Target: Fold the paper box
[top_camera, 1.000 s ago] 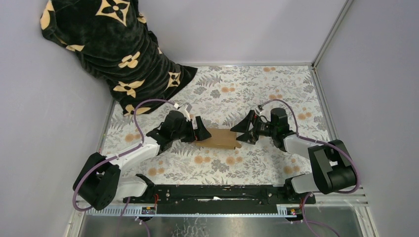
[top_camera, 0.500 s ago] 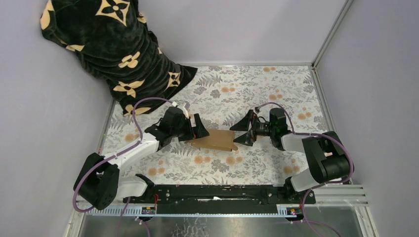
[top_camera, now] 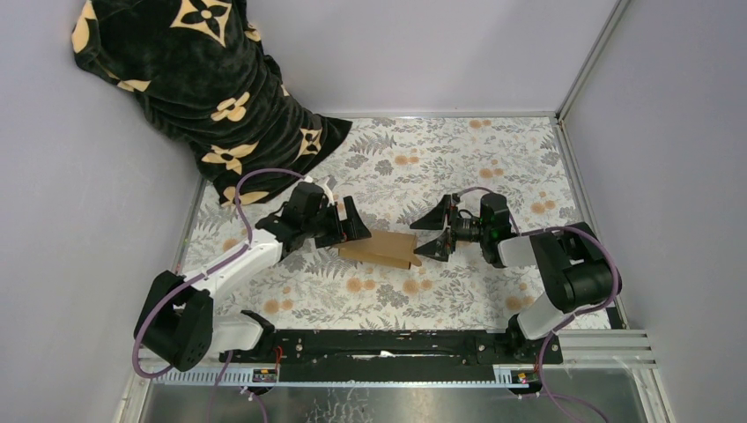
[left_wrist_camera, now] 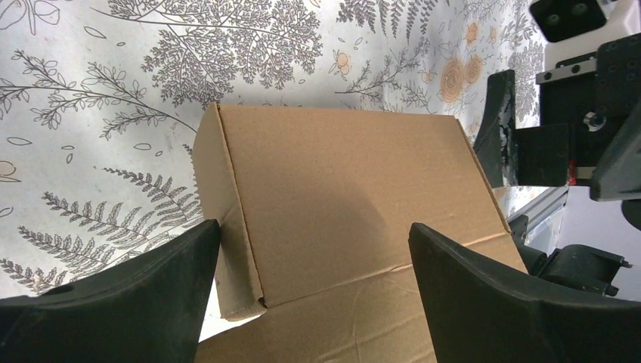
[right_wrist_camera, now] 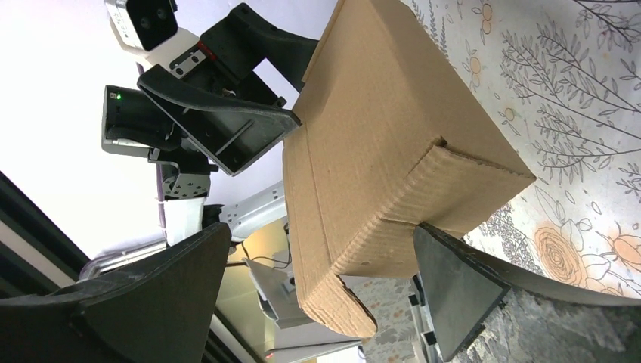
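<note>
The paper box (top_camera: 380, 248) is a small plain brown cardboard box held up off the floral table between the two arms. My left gripper (top_camera: 350, 226) is open at the box's left end; in the left wrist view the box (left_wrist_camera: 340, 204) fills the space between the wide-spread fingers (left_wrist_camera: 113, 295). My right gripper (top_camera: 438, 233) is open at the box's right end. In the right wrist view the box (right_wrist_camera: 378, 151) sits between the spread fingers (right_wrist_camera: 469, 287), with a rounded tab (right_wrist_camera: 340, 310) hanging loose at its near corner.
A black blanket with tan flower shapes (top_camera: 198, 79) is heaped in the back left corner. Grey walls close in the table on the left, back and right. The black arm rail (top_camera: 379, 344) runs along the near edge.
The box has shifted slightly left. The left gripper has risen slightly and the right wrist has rotated, both staying open at the box's ends.
</note>
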You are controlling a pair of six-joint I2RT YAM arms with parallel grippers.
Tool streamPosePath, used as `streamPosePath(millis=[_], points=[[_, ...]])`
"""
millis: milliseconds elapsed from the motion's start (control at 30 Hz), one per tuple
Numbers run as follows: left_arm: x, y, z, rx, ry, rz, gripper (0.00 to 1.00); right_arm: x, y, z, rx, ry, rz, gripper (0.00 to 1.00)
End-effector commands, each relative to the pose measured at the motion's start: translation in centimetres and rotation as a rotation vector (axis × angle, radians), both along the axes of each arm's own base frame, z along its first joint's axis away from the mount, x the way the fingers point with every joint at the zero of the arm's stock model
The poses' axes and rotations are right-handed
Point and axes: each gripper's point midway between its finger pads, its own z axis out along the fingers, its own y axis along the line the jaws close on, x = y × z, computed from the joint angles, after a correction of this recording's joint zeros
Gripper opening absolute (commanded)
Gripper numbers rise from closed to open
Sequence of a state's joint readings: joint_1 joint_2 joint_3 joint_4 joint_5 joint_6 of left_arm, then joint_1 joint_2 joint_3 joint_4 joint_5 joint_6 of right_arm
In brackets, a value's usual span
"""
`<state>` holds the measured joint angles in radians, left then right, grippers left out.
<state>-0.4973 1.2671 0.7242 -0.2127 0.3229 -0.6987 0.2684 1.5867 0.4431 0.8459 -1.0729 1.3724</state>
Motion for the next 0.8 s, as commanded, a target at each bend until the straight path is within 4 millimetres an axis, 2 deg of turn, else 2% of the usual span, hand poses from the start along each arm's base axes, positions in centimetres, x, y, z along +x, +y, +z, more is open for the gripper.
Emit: streamPosePath(millis=[0,367,767], points=[[-1.2,-3.6,4.6,-0.182,-0.009,-0.15,0.99,0.1,0.4,1.4,0.075,-0.018,0.017,1.0],[-0.4,-3.4,4.8,-0.176,0.038,-0.145,0.99,1.8,0.3,0.6,0.138,0.058,-0.031,1.0],[0.0,-3.3,3.7,-0.173,0.079,-0.15,0.98,3.8,-0.2,0.2,0.141,0.075,-0.065,1.0]])
